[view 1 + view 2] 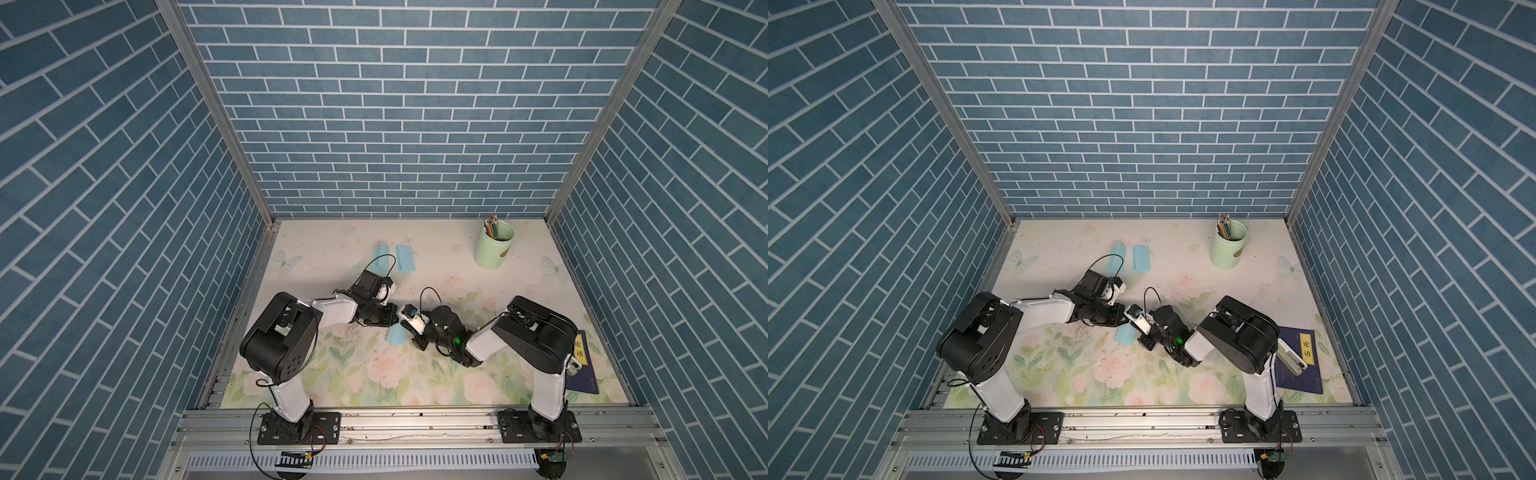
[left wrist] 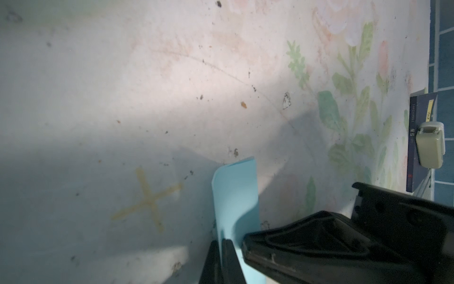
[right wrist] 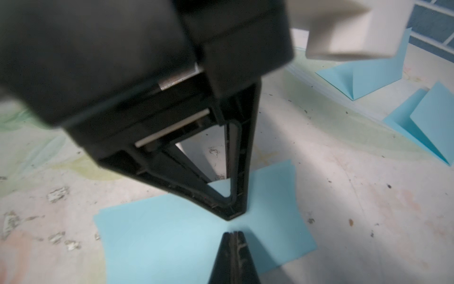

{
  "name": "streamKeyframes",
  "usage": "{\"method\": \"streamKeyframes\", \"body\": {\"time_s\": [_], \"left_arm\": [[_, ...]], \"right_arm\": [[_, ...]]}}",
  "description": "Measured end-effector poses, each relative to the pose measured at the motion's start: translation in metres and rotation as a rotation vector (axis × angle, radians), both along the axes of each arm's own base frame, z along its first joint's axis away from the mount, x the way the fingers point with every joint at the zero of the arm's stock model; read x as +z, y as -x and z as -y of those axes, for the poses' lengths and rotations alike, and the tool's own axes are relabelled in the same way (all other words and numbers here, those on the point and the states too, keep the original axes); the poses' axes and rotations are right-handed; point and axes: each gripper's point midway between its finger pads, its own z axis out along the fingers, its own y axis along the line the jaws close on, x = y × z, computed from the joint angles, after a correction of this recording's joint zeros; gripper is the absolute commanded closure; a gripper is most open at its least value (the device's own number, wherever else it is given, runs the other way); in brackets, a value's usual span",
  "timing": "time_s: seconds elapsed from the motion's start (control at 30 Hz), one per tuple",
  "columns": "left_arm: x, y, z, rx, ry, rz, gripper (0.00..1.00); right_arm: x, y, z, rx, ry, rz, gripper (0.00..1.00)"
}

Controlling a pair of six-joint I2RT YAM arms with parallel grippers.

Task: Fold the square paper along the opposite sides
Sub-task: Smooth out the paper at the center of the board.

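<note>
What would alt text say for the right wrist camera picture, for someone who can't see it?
The shut left gripper and shut right gripper have their black tips almost together on a light blue paper lying on a worn floral table. Two folded blue papers, partly sprung open, lie farther off near the blue brick wall.

Three blue papers (image 1: 380,254) (image 1: 406,258) (image 1: 397,334), one pencil cup (image 1: 492,249), one book (image 1: 586,378).

Light-blue paper (image 3: 159,233) lying mid-table on floral mat (image 3: 344,196), edges bowed, not flat.
</note>
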Motion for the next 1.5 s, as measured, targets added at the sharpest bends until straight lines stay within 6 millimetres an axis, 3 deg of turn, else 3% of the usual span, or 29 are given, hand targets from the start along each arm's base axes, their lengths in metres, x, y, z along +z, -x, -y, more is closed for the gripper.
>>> {"method": "streamKeyframes", "body": {"time_s": [0.37, 1.23, 1.5], "left_arm": [[0.0, 0.0, 0.0, 0.0, 0.0, 0.0, 1.0], [-0.001, 0.0, 0.0, -0.001, 0.001, 0.002, 1.0], [-0.001, 0.001, 0.0, 0.0, 0.002, 0.004, 1.0]], "right_arm": [[0.0, 0.008, 0.004, -0.005, 0.008, 0.009, 1.0], [-0.005, 0.075, -0.01, 0.122, 0.029, -0.006, 1.0], [-0.001, 0.084, -0.017, 0.152, 0.04, -0.008, 1.0]]}}
